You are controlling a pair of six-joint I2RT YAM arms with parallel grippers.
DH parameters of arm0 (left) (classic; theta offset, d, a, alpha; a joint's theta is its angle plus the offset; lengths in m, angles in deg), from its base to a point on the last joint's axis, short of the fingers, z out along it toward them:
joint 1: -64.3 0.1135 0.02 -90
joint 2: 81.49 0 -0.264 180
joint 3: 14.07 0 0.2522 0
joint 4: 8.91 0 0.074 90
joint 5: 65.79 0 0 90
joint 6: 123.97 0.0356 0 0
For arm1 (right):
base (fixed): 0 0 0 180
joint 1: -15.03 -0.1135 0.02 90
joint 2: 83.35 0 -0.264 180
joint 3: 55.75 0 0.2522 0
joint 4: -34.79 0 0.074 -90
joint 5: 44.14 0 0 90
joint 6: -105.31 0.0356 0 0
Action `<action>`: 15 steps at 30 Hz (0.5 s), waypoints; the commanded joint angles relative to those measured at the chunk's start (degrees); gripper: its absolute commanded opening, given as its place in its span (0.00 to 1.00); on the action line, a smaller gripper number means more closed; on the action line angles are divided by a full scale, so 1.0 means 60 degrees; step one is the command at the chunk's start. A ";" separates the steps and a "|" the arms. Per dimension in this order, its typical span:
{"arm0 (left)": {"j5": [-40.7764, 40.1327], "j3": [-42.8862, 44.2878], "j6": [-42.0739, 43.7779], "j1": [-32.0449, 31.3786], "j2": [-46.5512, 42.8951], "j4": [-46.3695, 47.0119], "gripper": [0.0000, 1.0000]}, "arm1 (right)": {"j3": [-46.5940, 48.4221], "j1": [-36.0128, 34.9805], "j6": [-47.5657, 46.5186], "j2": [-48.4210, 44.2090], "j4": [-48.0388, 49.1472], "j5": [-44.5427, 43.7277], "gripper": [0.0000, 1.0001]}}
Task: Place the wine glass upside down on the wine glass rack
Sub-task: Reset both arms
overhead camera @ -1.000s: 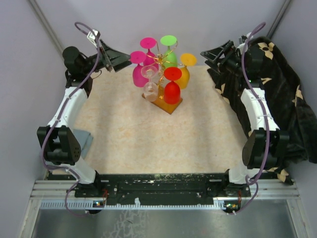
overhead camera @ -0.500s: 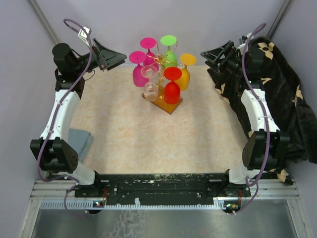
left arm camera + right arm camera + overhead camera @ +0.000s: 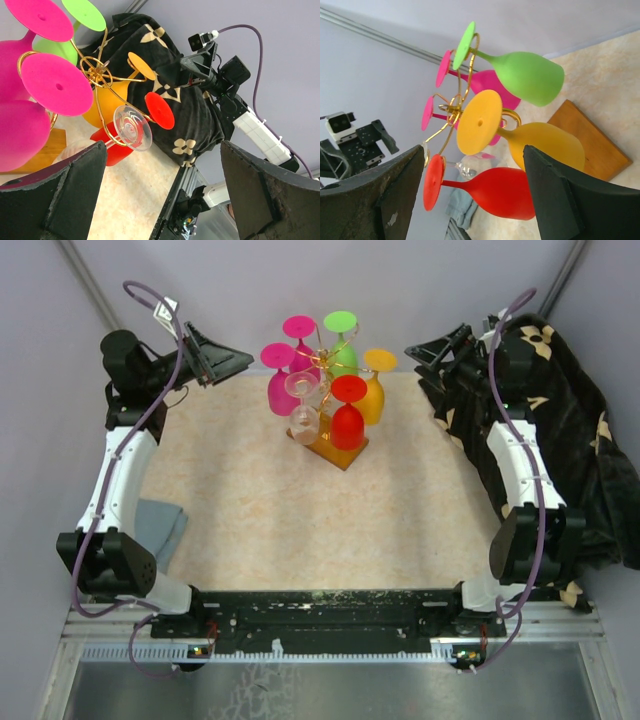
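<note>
Top external view — your wine glass hangs bowl-down on the rack, nearer the left jaws than the right jaws — both spread, empty.

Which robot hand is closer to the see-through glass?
Left. The left gripper sits just left of the clear glass; the right gripper is farther off, beyond the orange glass.

Clear wine glass hangs on wine glass rack; gripper spread wide, empty

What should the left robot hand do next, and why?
Probably pull the left gripper back toward its base. Its jaws stand open and empty, and the clear wine glass already hangs upside down on the wine glass rack.
</note>
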 commanded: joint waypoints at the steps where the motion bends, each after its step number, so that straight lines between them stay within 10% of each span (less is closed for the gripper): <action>1: 0.0086 -0.0056 -0.0049 0.0072 -0.0123 0.0195 0.99 | 0.0590 0.0057 -0.0589 -0.0470 -0.0629 -0.0444 0.80; 15: 0.0147 -0.0141 -0.0094 0.0085 -0.0222 0.0359 0.99 | 0.0435 0.0056 -0.0632 -0.0728 -0.0480 -0.0640 0.83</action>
